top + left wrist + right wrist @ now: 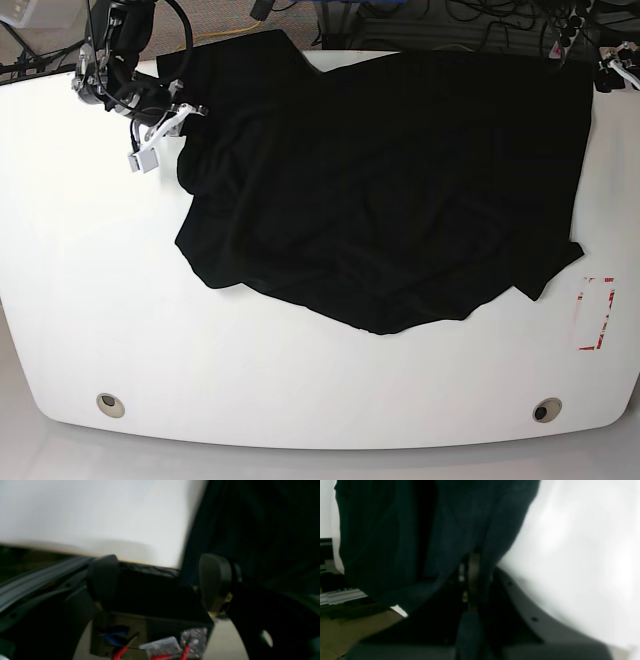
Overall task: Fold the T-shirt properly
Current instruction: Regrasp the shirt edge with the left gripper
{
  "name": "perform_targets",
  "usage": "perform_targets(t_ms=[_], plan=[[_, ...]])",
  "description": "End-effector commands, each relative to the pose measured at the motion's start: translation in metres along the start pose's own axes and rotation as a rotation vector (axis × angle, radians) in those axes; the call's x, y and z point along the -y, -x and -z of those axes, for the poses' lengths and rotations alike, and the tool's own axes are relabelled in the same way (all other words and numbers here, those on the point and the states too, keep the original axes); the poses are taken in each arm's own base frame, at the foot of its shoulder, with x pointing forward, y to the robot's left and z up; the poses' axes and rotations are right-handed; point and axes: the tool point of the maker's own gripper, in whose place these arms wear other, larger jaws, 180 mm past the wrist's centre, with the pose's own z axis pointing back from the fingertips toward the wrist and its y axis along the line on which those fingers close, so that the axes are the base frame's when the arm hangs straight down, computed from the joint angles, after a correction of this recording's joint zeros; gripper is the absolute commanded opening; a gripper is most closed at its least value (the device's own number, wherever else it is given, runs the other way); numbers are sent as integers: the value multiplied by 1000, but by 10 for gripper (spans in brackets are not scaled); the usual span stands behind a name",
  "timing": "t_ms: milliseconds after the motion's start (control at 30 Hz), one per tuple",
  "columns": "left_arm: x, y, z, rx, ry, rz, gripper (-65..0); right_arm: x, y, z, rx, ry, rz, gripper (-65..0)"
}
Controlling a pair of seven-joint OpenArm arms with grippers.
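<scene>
Right fingers apparently pinch T-shirt; left fingers spread.

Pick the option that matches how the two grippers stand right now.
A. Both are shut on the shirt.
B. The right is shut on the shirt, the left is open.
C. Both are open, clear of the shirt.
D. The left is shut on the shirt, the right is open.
B: in the right wrist view the right gripper pinches black fabric of the T-shirt, while the left gripper has its fingers spread with nothing between them.
</scene>
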Motion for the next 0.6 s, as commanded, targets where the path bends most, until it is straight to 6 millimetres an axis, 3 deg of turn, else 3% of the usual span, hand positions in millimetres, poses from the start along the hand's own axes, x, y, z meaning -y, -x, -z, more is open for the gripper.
perform_targets(t_ms=[0,233,433,567], plan=[[4,-2,6,1,30,10,-183,-1,-11,-5,32,-5,-23,-650],[21,9,21,-49,87,22,-183,-3,-11,-5,33,-9,-25,-650],[35,-1,30,-41,119,46,-183,-4,-11,-5,34,-12,-25,-650],[42,5,37,-67,146,46,-185,-4,-11,-5,35,-13,-25,-650]])
